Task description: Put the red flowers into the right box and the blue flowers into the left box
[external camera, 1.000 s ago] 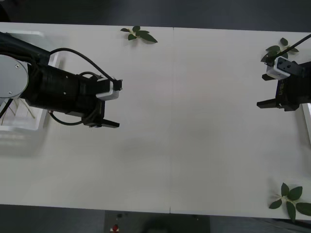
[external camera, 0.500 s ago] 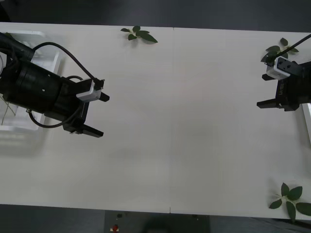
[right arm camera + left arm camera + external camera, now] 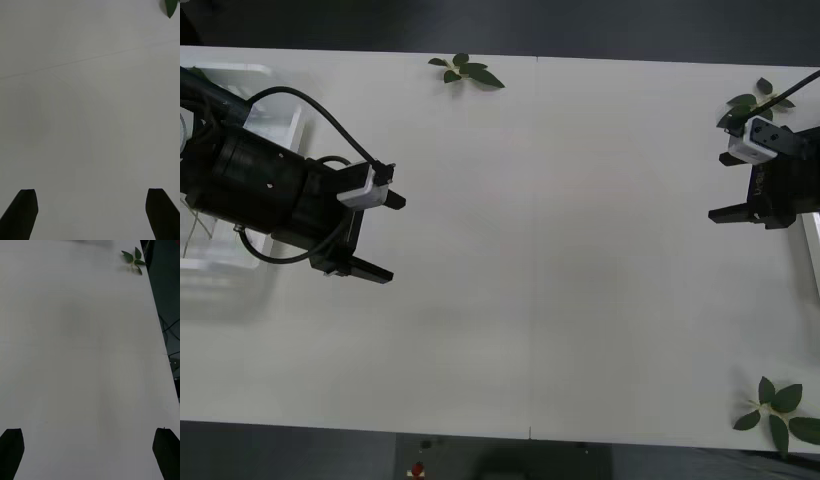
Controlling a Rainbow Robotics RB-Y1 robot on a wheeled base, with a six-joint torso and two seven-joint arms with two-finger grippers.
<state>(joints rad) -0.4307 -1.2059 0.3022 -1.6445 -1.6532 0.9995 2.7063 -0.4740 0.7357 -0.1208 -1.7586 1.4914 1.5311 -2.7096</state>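
Flowers: none seen on the table [image 3: 560,250]; only leaf sprigs [image 3: 467,70] near its edges.
Left box [image 3: 240,262]: under the left arm.
Left gripper [image 3: 378,236]: wide, empty.
Right gripper [image 3: 726,186]: wide, empty.
Risk: a sprig gets boxed by mistake.

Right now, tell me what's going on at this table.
Nothing is being held. The left gripper hangs open over the white table, just beside the left box at the table's left end. The right gripper hangs open at the table's right end, next to the white rim of the right box. Three loose green leaf sprigs lie near the table's edges. No red or blue flower lies on the open tabletop between the arms.
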